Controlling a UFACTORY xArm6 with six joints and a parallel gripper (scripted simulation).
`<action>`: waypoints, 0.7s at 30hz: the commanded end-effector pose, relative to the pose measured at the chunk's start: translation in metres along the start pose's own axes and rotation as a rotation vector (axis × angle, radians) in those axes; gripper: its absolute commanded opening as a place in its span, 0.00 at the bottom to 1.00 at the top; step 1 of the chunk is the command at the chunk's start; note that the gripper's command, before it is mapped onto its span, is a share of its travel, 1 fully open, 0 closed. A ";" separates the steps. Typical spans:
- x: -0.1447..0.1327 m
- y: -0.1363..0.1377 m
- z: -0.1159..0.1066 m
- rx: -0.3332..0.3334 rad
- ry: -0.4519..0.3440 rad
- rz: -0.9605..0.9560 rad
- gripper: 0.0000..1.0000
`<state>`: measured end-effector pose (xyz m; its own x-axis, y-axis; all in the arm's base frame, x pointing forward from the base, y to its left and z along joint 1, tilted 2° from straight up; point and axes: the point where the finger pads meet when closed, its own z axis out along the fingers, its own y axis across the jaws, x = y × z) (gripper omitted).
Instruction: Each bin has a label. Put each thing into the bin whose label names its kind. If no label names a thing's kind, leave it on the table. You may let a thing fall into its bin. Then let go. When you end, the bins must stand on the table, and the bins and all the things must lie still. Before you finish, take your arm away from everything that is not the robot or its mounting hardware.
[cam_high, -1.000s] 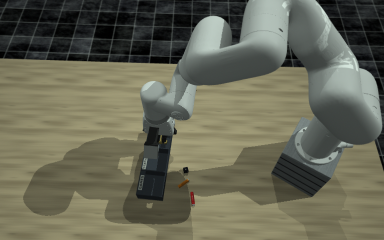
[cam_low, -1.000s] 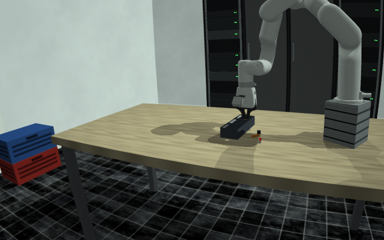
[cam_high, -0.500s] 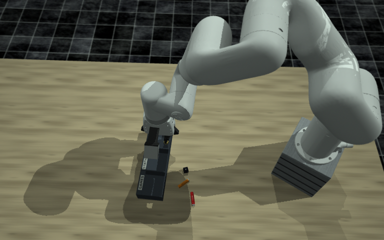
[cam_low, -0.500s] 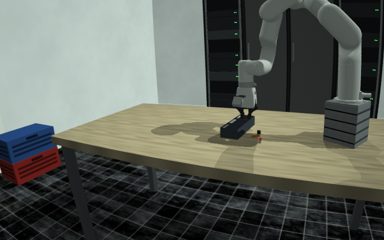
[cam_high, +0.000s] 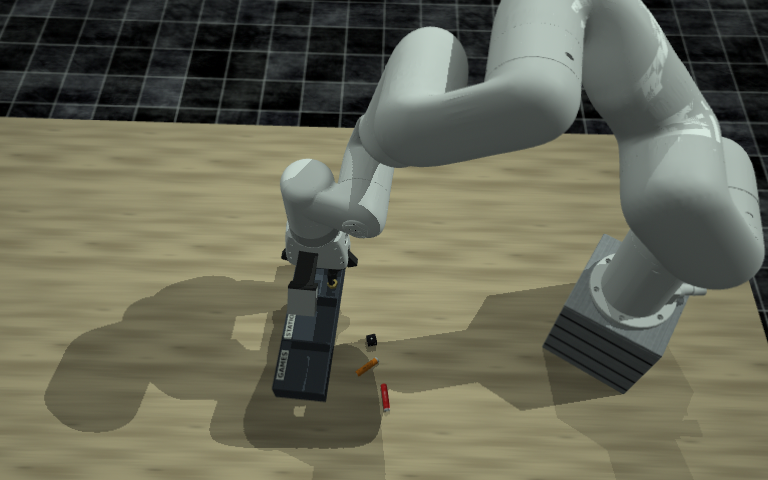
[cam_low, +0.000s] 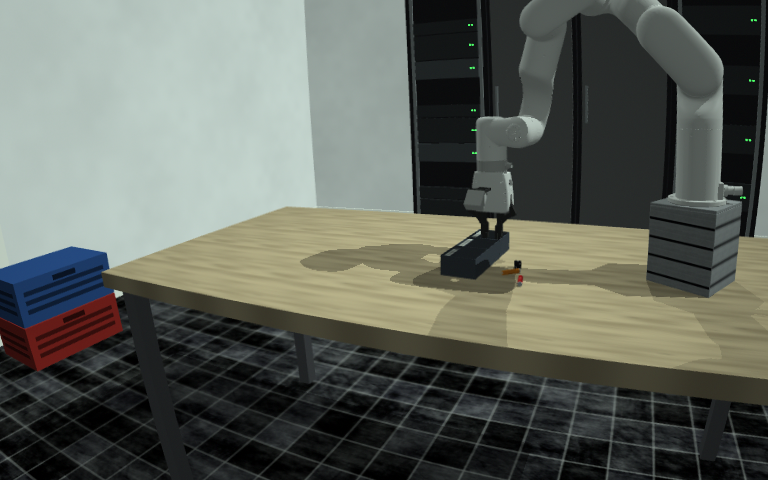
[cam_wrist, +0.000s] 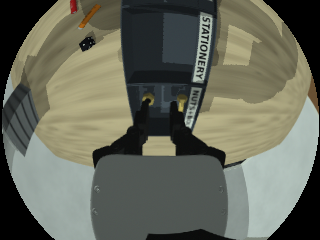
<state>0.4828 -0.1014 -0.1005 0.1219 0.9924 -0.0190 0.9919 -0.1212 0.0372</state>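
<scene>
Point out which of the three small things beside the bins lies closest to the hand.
The black cube. It lies nearer the hand than the orange stick and the red cylinder, which sit farther along.

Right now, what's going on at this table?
The arm's gripper hangs over the end compartment of a dark row of labelled bins, fingers parted, holding nothing. A small gold piece shows inside that compartment. A black cube, an orange stick and a red cylinder lie on the table beside the bins, unsorted.
</scene>
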 end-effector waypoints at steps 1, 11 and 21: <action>0.000 0.001 -0.004 -0.003 0.000 0.000 0.29; 0.000 0.001 -0.016 -0.003 0.000 0.000 0.29; 0.000 0.001 -0.036 -0.004 0.000 0.000 0.29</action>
<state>0.4833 -0.1010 -0.0658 0.1219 0.9924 -0.0192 0.9918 -0.1211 0.0411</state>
